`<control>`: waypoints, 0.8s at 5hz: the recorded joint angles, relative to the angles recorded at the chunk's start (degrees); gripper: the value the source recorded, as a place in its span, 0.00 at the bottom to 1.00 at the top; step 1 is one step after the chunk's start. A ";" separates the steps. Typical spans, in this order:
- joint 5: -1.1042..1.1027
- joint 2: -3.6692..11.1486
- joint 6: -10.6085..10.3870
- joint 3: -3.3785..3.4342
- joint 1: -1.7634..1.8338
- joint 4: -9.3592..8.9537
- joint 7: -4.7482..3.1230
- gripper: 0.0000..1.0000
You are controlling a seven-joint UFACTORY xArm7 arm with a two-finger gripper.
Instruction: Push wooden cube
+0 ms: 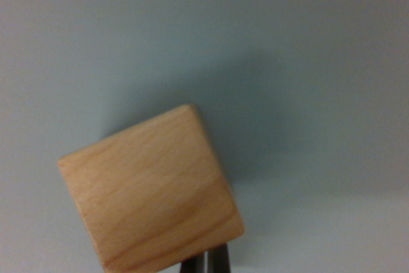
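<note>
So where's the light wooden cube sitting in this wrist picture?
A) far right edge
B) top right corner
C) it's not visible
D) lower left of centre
D: the light wooden cube fills the lower left of centre on the plain grey surface, just above the dark gripper tips at the bottom edge.

Only the very tip of the gripper showed, a dark sliver poking up from the bottom edge of the wrist view, right up against the wooden cube's lower corner. Jaws looked pressed together, just a thin seam between them.
</note>
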 joint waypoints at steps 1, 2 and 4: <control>0.13 0.88 0.46 0.08 0.01 1.33 0.04 1.00; 0.13 0.88 0.46 0.08 0.01 1.33 0.04 1.00; 0.21 1.46 0.76 0.14 0.02 2.21 0.06 1.00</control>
